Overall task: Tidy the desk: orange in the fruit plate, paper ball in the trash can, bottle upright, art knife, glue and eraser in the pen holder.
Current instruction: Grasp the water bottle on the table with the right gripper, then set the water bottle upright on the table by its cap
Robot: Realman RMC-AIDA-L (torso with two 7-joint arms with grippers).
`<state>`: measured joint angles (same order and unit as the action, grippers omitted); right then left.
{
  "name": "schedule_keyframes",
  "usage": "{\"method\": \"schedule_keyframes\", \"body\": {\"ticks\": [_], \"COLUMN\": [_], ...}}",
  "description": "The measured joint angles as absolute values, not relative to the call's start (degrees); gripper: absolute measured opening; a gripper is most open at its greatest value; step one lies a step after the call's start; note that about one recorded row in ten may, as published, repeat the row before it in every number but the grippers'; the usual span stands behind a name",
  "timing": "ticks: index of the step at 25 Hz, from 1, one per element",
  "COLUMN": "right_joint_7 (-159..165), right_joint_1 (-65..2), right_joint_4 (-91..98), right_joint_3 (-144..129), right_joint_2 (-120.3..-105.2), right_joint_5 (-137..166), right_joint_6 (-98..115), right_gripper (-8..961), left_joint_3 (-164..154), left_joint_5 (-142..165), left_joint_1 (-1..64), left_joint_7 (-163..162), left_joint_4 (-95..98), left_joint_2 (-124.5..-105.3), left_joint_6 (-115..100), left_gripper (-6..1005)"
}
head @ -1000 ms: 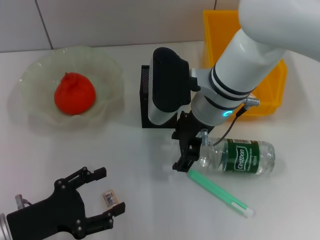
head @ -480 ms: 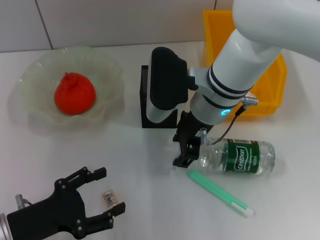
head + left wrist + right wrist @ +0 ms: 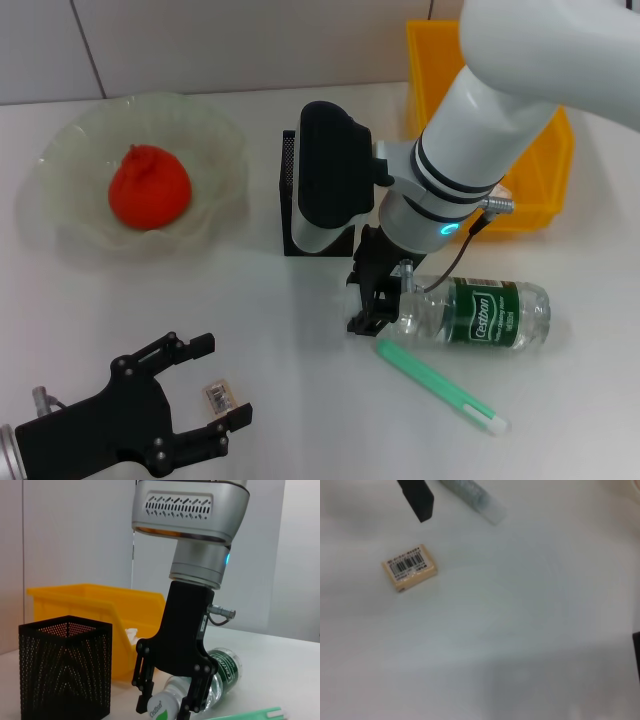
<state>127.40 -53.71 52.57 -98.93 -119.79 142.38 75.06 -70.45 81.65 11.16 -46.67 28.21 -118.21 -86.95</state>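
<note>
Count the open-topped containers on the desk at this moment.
3. The fruit plate, far left, holds the orange. The black mesh pen holder stands mid-desk, largely hidden behind the right arm. The yellow trash can sits far right. Others may be hidden.

On my white table (image 3: pixel 300 330) I see the fruit plate (image 3: pixel 215 150) at far left, the pen holder (image 3: pixel 292 215) and trash can (image 3: pixel 545 195) behind, and nearer me the bottle (image 3: pixel 480 313) on its side, a green stick (image 3: pixel 440 387) and the eraser (image 3: pixel 216 393).
</note>
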Motion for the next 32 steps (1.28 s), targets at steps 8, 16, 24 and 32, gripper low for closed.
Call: {"method": "schedule_keyframes", "body": {"ticks": [8,16,24,32], "right_joint_7": [128.07,128.89,131.18,133.10], "right_joint_1": [-54.55,-54.49,-52.08,-49.86], "right_joint_4": [52.03,54.30,63.11,69.11], "right_joint_3": [-99.49,-98.55,-91.46,-90.10], "right_joint_2": [-119.87,-119.66,-119.30,-119.26], "right_joint_5": [142.25,140.41,141.73,145.85], "right_joint_6": [74.44,77.29,84.96,88.16], "right_gripper": [543,443,441,441], "left_joint_3": [-70.31,-70.14,-69.40,-68.64], "left_joint_5": [81.65,81.65,81.24,81.19], "left_joint_1": [11.13,10.88,9.49,8.75], "left_joint_7": [-46.67,-46.05,-45.00,-44.30], "left_joint_4": [28.21,28.21,28.33,28.25], "left_joint_2": [-118.21,-118.27,-118.03,-118.09], "left_joint_6": [-87.00,-87.36,-89.79,-90.20], "left_gripper": [839,839,838,838]}}
